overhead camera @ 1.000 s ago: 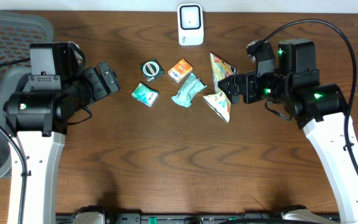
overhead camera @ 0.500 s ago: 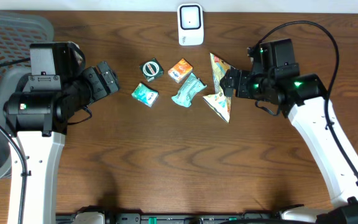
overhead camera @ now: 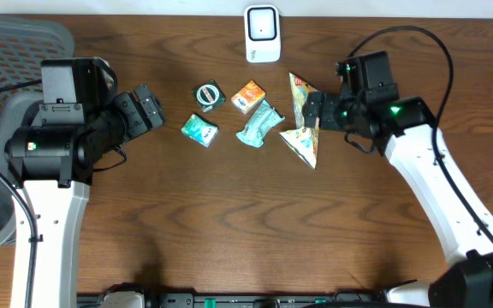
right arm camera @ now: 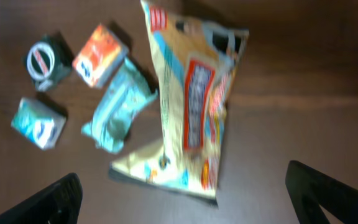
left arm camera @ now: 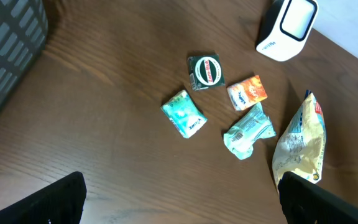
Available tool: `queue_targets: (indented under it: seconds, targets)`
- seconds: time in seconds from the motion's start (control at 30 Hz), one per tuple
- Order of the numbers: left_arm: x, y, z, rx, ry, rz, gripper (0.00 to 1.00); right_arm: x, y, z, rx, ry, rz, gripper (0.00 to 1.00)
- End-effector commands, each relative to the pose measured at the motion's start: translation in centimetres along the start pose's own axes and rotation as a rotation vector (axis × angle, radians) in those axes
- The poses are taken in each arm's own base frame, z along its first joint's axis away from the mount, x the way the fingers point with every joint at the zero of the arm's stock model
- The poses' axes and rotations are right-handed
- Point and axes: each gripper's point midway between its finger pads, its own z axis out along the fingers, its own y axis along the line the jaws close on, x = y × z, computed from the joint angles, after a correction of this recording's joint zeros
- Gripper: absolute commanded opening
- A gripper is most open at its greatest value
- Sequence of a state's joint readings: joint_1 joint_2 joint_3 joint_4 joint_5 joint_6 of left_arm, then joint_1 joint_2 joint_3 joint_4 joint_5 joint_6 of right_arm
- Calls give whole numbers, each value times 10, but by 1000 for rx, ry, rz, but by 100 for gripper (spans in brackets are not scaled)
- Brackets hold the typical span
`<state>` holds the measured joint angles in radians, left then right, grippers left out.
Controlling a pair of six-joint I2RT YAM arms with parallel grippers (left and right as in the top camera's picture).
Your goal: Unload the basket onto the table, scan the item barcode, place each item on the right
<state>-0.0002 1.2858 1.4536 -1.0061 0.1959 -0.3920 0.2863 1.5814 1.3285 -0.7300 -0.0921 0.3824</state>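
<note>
The yellow crinkled snack bag (right arm camera: pixel 194 106) is seen just ahead of the right gripper (overhead camera: pixel 312 112) — fingers spread wide, nothing held — with its long axis running straight away from the wrist. The left gripper (overhead camera: pixel 148 107), likewise spread and empty, is found well apart from it.
</note>
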Motion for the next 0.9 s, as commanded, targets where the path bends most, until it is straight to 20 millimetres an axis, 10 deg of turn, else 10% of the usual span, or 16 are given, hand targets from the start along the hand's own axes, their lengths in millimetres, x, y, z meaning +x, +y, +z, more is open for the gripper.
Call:
queue_targets:
  seconds: [0.0,0.63,0.73,0.87]
  targets:
    - [-2,2,0,-8,-5,3,98,-8,0,13,14,-18,-7,95]
    - [-2,2,0,-8,-5,3,98,22,-12,115,393,-50,-94,96]
    - [-2,2,0,-8,-5,3,98,36,-21,132,421,1,-104,83]
    - [-2,2,0,-8,-5,3,98,43,-20,133,410,37,-107,42]
